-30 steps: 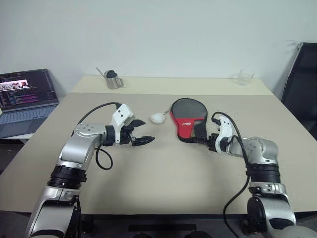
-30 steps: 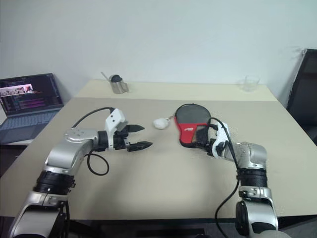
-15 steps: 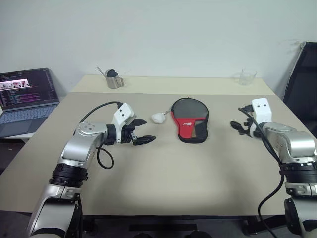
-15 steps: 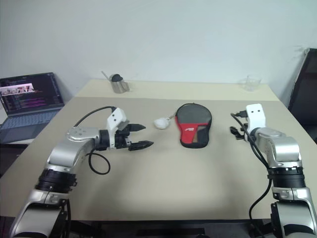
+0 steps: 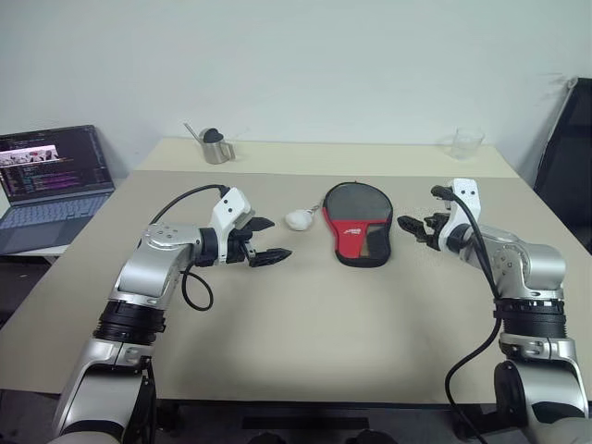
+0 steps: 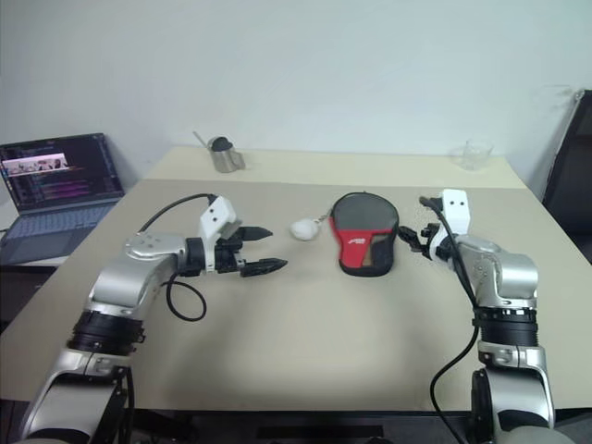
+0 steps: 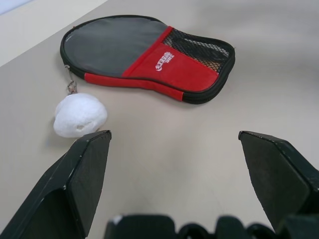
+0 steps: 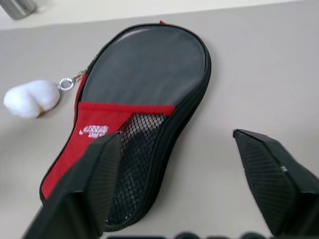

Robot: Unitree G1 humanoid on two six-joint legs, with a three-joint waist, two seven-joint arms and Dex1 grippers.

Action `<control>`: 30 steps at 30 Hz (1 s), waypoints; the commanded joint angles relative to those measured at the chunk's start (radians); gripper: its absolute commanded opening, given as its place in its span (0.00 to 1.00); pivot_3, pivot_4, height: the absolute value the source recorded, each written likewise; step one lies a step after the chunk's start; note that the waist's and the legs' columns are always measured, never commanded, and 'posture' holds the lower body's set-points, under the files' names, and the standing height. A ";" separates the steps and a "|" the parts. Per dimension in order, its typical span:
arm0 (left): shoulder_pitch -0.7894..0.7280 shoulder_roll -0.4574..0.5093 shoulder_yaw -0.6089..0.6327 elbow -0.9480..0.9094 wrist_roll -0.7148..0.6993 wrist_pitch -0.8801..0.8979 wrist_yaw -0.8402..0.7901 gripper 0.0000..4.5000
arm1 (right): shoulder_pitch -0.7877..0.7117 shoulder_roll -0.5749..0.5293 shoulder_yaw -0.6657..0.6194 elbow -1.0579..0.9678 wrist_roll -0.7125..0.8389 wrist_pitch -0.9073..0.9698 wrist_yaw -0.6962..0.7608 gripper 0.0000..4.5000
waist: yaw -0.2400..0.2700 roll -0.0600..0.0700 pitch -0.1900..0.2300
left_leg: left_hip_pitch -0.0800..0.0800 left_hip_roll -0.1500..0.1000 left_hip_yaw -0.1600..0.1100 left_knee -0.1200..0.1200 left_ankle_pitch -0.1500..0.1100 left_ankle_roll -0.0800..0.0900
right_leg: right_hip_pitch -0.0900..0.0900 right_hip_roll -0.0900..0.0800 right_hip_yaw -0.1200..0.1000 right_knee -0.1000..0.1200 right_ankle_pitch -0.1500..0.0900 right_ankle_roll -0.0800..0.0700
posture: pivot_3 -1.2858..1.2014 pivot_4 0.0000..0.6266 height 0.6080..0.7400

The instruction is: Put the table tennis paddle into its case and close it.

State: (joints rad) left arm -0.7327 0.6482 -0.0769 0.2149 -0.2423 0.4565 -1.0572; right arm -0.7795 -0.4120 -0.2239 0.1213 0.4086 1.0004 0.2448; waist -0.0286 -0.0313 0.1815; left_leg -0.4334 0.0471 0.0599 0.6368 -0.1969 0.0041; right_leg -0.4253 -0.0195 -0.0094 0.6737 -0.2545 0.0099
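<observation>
Left end effector (image 5: 265, 241) hovers spread wide, empty, over the tabletop (image 5: 305, 324), beside the white ball (image 5: 297, 219). Centre: the case (image 5: 355, 222) lies flat, looking zipped, the paddle apparently inside (only a dark shape shows through the mesh). Right end effector (image 5: 413, 227) stands parted, empty, just beside the case. I judge the task nearly done; next, check the zip.
</observation>
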 commanded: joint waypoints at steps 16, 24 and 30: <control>0.000 0.004 0.008 -0.023 0.001 -0.001 0.008 1.00 | -0.037 0.093 -0.082 -0.057 0.087 0.204 -0.070 0.57 | -0.001 0.000 0.000 | 0.000 0.000 0.000 0.000 0.000 0.000 | 0.000 0.000 0.000 0.001 0.001 -0.001 | 0.52 0.24 1.00; 0.007 0.002 0.005 -0.028 0.002 0.001 0.013 1.00 | -0.047 0.133 -0.117 0.007 0.089 0.236 -0.114 0.99 | -0.002 0.000 0.000 | 0.000 0.000 0.000 0.000 0.000 0.000 | 0.000 0.000 0.000 0.001 0.001 -0.001 | 0.52 0.24 1.00; 0.011 0.003 0.004 -0.032 0.001 0.001 0.014 1.00 | -0.040 0.189 -0.121 0.073 0.084 0.215 -0.143 0.99 | -0.003 0.000 0.000 | 0.000 0.000 0.000 0.000 0.000 0.000 | 0.000 0.000 0.000 0.001 0.001 -0.001 | 0.52 0.24 1.00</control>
State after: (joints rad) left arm -0.7182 0.6481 -0.0824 0.2139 -0.2407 0.4582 -1.0490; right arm -0.8058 -0.2309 -0.3349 0.2005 0.4894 1.2329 0.1028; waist -0.0318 -0.0313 0.1815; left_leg -0.4332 0.0473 0.0600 0.6370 -0.1969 0.0041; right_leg -0.4254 -0.0192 -0.0091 0.6749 -0.2539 0.0086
